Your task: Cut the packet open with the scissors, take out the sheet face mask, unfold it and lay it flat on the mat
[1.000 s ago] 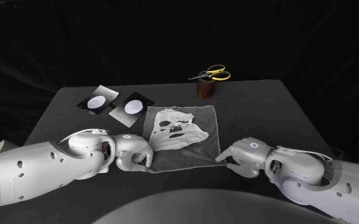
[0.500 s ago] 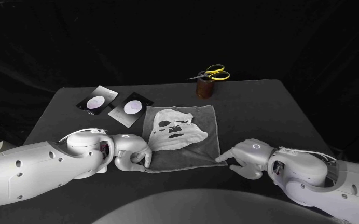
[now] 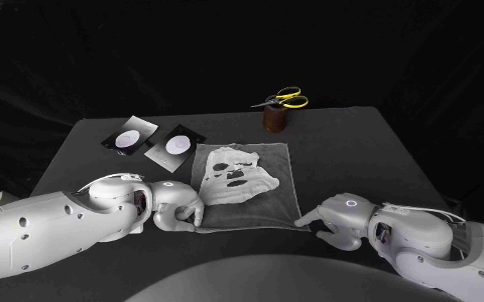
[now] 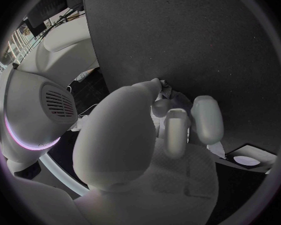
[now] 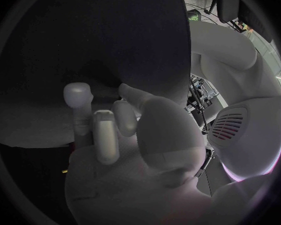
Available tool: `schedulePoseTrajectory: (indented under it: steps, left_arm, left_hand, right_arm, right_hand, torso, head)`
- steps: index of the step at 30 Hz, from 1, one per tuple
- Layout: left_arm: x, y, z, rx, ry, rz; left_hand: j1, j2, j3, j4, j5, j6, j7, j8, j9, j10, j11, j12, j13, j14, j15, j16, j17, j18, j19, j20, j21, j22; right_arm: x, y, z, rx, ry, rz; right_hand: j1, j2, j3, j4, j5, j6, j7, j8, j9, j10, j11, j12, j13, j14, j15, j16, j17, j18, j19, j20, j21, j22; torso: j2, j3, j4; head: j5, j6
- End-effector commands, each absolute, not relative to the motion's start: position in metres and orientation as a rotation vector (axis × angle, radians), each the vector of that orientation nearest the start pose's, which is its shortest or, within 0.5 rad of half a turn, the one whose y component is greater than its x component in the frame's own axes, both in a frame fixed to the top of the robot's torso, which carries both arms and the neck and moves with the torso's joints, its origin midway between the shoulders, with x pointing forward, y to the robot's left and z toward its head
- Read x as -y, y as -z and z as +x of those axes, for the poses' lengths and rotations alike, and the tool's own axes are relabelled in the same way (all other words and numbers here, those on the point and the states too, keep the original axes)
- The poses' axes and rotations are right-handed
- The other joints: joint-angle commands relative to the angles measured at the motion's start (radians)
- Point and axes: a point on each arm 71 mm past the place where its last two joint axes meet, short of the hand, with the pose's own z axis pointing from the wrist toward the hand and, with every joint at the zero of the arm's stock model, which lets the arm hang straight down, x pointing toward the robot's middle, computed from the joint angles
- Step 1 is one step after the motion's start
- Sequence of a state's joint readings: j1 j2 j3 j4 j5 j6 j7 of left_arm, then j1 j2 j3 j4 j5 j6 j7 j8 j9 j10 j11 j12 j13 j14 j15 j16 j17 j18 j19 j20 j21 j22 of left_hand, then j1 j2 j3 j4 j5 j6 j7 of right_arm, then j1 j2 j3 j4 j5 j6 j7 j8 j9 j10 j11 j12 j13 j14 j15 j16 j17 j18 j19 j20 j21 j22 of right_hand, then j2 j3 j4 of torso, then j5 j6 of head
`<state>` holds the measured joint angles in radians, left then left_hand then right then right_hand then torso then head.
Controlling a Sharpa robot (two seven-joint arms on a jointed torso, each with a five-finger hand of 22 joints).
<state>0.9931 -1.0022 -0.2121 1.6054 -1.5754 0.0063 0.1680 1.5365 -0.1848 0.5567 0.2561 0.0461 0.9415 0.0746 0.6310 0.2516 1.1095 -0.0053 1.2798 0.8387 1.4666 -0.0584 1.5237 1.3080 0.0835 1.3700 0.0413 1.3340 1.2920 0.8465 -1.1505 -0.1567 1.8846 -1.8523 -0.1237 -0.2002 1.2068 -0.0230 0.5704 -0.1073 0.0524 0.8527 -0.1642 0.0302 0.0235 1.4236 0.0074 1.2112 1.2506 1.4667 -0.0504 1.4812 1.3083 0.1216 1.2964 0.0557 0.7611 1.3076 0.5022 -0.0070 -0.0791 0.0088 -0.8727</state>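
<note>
The sheet face mask (image 3: 234, 175) lies unfolded on the grey mat (image 3: 272, 197) at the middle of the black table (image 3: 353, 148), so the task looks to be in its closing step. The left hand (image 3: 173, 205) sits curled at the mat's near left corner and the right hand (image 3: 335, 219) reaches a fingertip to the near right corner. Whether either hand actually pinches the cloth cannot be told. What likely remains is smoothing any creases and letting go without dragging the mat. Two packets (image 3: 177, 145) lie just beside the mat's far left corner. The yellow-handled scissors (image 3: 285, 98) lie across the top of a brown holder (image 3: 274, 119) beyond the mat. Nothing stands between the hands and the mask.
</note>
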Motion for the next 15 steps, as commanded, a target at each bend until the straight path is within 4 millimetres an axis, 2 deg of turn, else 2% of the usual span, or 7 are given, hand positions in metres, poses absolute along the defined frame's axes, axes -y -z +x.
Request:
schedulePoseTrajectory:
  steps: [1, 4, 8, 11, 12, 15]
  left_arm:
    - [-0.250, 0.350, 0.347, -2.341, 0.746, 0.569]
    - [-0.250, 0.350, 0.347, -2.337, 0.751, 0.567]
    - [-0.249, 0.349, 0.347, -2.329, 0.761, 0.563]
    - [-0.248, 0.349, 0.347, -2.325, 0.771, 0.559]
    - [-0.248, 0.349, 0.347, -2.324, 0.775, 0.557]
    - [-0.247, 0.348, 0.346, -2.323, 0.789, 0.554]
  left_hand:
    - [0.002, -0.008, 0.006, 0.000, 0.004, 0.005, 0.006, 0.006, 0.002, -0.006, -0.001, -0.004, -0.004, 0.041, -0.002, -0.005, 0.132, -0.003, -0.007, 0.001, -0.004, 0.000]
    - [0.001, -0.008, 0.006, -0.001, 0.004, 0.005, 0.006, 0.006, 0.002, -0.008, -0.001, -0.005, -0.007, 0.041, -0.002, -0.005, 0.132, -0.003, -0.008, 0.001, -0.005, -0.001]
    - [0.000, -0.011, 0.011, -0.005, 0.004, 0.002, 0.008, 0.006, 0.002, -0.024, 0.000, -0.015, -0.025, 0.039, -0.001, -0.007, 0.130, -0.002, -0.009, 0.002, -0.006, -0.002]
    - [-0.001, -0.013, 0.014, -0.008, 0.003, -0.002, 0.010, 0.004, 0.001, -0.032, 0.002, -0.020, -0.034, 0.038, 0.000, -0.008, 0.128, -0.002, -0.010, 0.002, -0.007, -0.003]
    - [-0.001, -0.015, 0.017, -0.012, 0.003, -0.004, 0.011, 0.003, 0.001, -0.052, 0.003, -0.032, -0.057, 0.035, 0.001, -0.010, 0.123, -0.001, -0.014, 0.003, -0.011, -0.007]
    - [0.001, -0.019, 0.024, -0.021, 0.003, 0.000, 0.013, 0.005, 0.001, -0.058, 0.005, -0.036, -0.062, 0.034, 0.003, -0.011, 0.122, -0.001, -0.015, 0.004, -0.012, -0.008]
  right_arm:
    - [0.243, 0.341, 0.277, -2.251, -0.470, -0.606]
    - [0.241, 0.334, 0.280, -2.183, -0.509, -0.572]
    - [0.241, 0.328, 0.287, -2.103, -0.536, -0.520]
    - [0.243, 0.325, 0.292, -2.045, -0.557, -0.470]
    - [0.244, 0.323, 0.293, -2.024, -0.566, -0.450]
    - [0.245, 0.319, 0.297, -1.969, -0.603, -0.395]
  right_hand:
    - [0.001, -0.011, 0.012, 0.002, -0.004, 0.242, 0.232, 0.363, 0.247, 0.020, -0.014, -0.002, -0.003, 0.066, -0.008, 0.003, 0.109, 0.012, 0.004, -0.001, 0.005, 0.083]
    - [0.002, -0.020, 0.024, 0.006, -0.004, 0.240, 0.231, 0.370, 0.250, 0.024, -0.016, 0.000, 0.001, 0.068, -0.010, 0.006, 0.115, 0.010, 0.010, -0.002, 0.018, 0.086]
    - [-0.002, -0.026, 0.034, 0.016, -0.004, 0.234, 0.231, 0.372, 0.252, 0.019, -0.015, -0.016, -0.012, 0.065, -0.010, -0.002, 0.101, 0.013, 0.005, -0.002, 0.002, 0.083]
    - [-0.002, -0.037, 0.051, 0.032, -0.004, 0.208, 0.239, 0.367, 0.251, 0.012, -0.010, -0.038, -0.028, 0.060, -0.007, -0.014, 0.083, 0.017, -0.006, -0.003, -0.028, 0.075]
    - [-0.004, -0.045, 0.054, 0.038, -0.004, 0.191, 0.245, 0.360, 0.248, 0.010, -0.005, -0.043, -0.032, 0.058, -0.004, -0.018, 0.078, 0.018, -0.007, -0.002, -0.032, 0.074]
    - [-0.018, -0.078, 0.044, 0.053, -0.005, 0.170, 0.254, 0.348, 0.244, 0.004, 0.003, -0.056, -0.041, 0.055, 0.003, -0.025, 0.068, 0.020, -0.016, 0.000, -0.056, 0.069]
  torso:
    - [0.002, 0.0008, 0.0009]
    - [0.002, 0.0018, 0.0007]
    - [0.001, 0.0013, 0.0006]
    - [0.002, 0.0015, 0.0005]
    - [0.003, 0.0015, 0.0008]
    - [0.003, 0.0013, 0.0011]
  head:
    - [-0.001, 0.000]
    - [-0.002, 0.000]
    - [-0.003, 0.000]
    - [-0.003, 0.000]
    - [-0.004, 0.000]
    - [-0.002, 0.000]
